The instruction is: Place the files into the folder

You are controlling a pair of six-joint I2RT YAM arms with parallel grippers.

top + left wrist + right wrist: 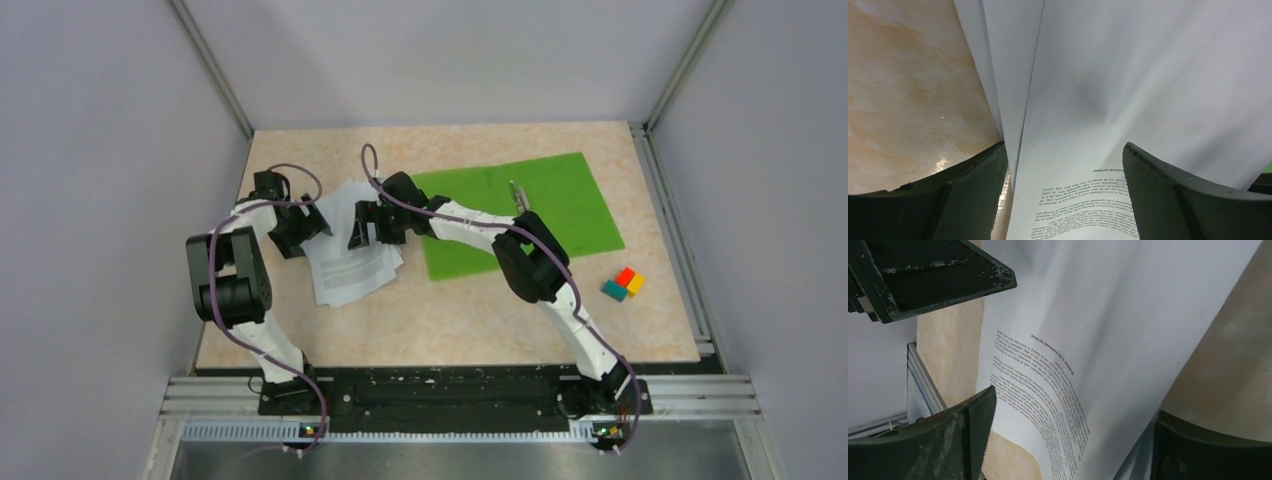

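The files (350, 262) are a loose fan of white sheets, some printed, lying left of the centre of the table. The green folder (540, 215) lies open and flat to their right, with a metal clip (518, 195) near its middle. My left gripper (312, 228) stands at the sheets' left edge, and my right gripper (362, 232) is over their right part. In the left wrist view the gripper (1064, 147) is open, and the printed files (1128, 90) lie between its fingers. The right gripper (1075, 402) is open too, straddling a bowed printed sheet (1108, 335).
A small cluster of red, yellow and teal blocks (623, 284) sits right of the folder near the table's right side. Grey walls and metal rails (690, 250) border the marbled tabletop (450, 320). The left gripper's dark finger (933, 275) shows close by in the right wrist view.
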